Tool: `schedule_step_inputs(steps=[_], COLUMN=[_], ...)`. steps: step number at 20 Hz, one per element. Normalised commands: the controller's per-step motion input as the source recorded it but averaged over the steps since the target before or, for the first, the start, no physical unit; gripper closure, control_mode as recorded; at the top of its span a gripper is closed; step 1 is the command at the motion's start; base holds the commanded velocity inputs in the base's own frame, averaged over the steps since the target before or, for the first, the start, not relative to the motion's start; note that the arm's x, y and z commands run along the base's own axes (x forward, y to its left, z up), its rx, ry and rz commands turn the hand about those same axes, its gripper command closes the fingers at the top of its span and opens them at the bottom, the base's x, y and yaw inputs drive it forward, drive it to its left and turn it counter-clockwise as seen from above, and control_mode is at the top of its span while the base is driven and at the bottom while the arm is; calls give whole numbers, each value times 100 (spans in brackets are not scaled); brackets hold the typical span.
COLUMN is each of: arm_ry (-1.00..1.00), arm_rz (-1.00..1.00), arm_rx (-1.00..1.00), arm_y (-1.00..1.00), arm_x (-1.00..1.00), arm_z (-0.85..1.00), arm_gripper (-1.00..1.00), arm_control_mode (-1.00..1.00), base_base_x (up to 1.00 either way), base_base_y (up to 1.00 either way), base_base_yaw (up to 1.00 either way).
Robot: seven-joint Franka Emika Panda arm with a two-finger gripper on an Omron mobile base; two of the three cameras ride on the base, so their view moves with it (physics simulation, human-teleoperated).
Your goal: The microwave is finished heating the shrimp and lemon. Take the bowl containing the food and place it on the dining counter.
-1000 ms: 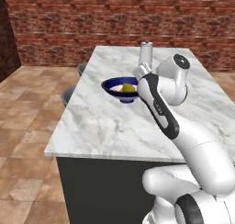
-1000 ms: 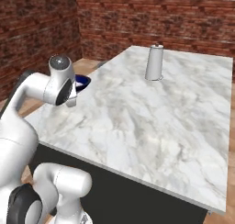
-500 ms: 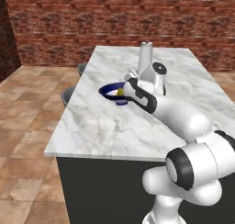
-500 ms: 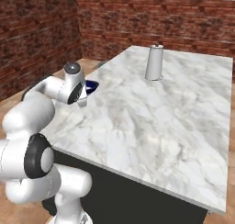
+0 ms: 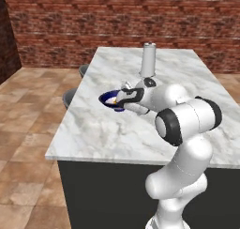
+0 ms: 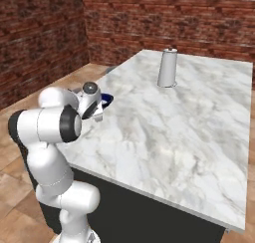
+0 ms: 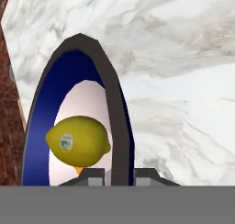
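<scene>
The two small dark fingers (image 7: 94,176) of the white arm's gripper (image 7: 118,176) are clamped on the near rim of the small round bowl, dark blue outside and white inside (image 7: 69,113), one tip on each side of the thin dark wall, which rises between them as a tall arch in the hand view. Inside the bowl lies the smooth yellow lemon with a small round sticker (image 7: 78,141), and just beneath it a sliver of orange, the shrimp (image 7: 79,170), peeks out, mostly hidden by the fruit. From the left base view the bowl (image 5: 110,100) sits low over the large rectangular white-grey veined marble dining counter (image 5: 117,129), near its left edge, with the gripper (image 5: 123,99) reaching in from the right; whether the bowl's foot touches the marble cannot be told. The right base view shows only a sliver of the blue rim (image 6: 105,98) behind the hand (image 6: 94,106), near the counter's (image 6: 174,132) left edge. Farther back on the marble, well apart from the bowl, a tall plain grey cylinder (image 5: 148,59) stands upright. The counter rests on a dark base (image 5: 103,195). Two round grey stool seats (image 5: 71,95) show beside its left edge in the left base view. Terracotta tiles cover the floor (image 5: 28,129), and a red-brown brick wall (image 5: 93,21) closes the room behind.
</scene>
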Motion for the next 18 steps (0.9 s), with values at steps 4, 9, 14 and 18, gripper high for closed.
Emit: schedule_step_inputs(steps=[4,9,14,18], arm_ry=[0,0,0,0], arm_rz=[0,0,0,0], arm_rx=[0,0,0,0], arm_y=[0,0,0,0], arm_x=[70,57,59,49], arm_z=[-42,-36,-39,-17], arm_gripper=[100,100,100,100], arm_control_mode=[-100,-100,-100,-100], base_base_x=[0,0,0,0], base_base_y=[0,0,0,0], base_base_yaw=[0,0,0,0])
